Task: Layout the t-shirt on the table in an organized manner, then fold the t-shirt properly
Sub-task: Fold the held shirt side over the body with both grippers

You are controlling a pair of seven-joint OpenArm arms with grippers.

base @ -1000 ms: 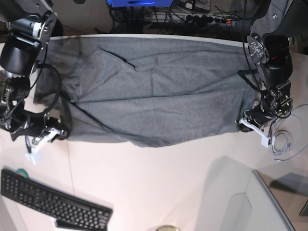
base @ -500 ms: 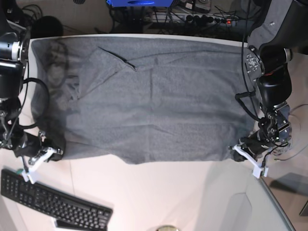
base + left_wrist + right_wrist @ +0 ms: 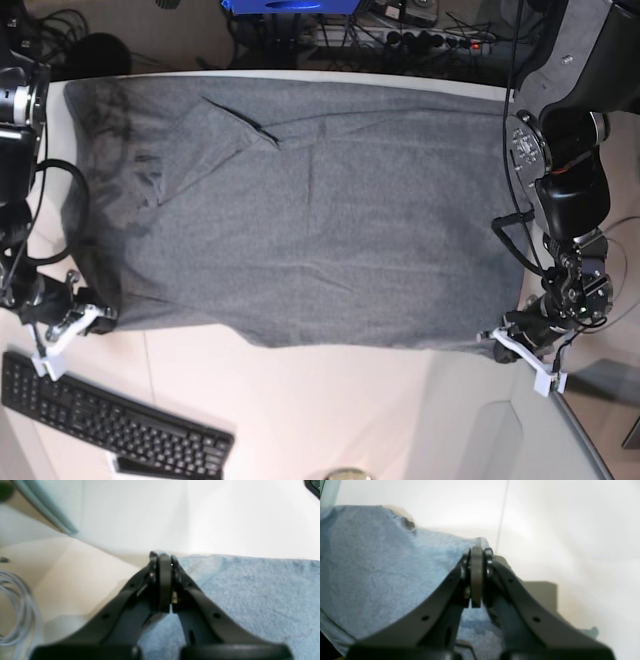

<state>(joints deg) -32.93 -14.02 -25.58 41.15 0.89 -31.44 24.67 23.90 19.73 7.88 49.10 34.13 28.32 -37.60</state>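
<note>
The heather-grey t-shirt (image 3: 300, 220) lies spread wide across the white table (image 3: 330, 410), with a few creases near its far left. My left gripper (image 3: 503, 345) is at the shirt's near right corner. In the left wrist view its jaws (image 3: 163, 557) are pressed together on the edge of the t-shirt (image 3: 250, 592). My right gripper (image 3: 92, 318) is at the near left corner. The right wrist view shows that gripper (image 3: 477, 551) shut on the corner of the t-shirt (image 3: 382, 567). Bare table (image 3: 570, 530) lies beyond both corners.
A black keyboard (image 3: 100, 420) lies near the front left, close to my right gripper. A pale raised panel with a grey rim (image 3: 540, 430) sits at the front right. A coiled cable (image 3: 17, 605) lies beside my left gripper. Cables and a power strip (image 3: 400, 40) run behind the far edge.
Both grippers have drawn the shirt's near corners toward the front of the table and outward. The fabric is now stretched flatter and covers more of the table.
</note>
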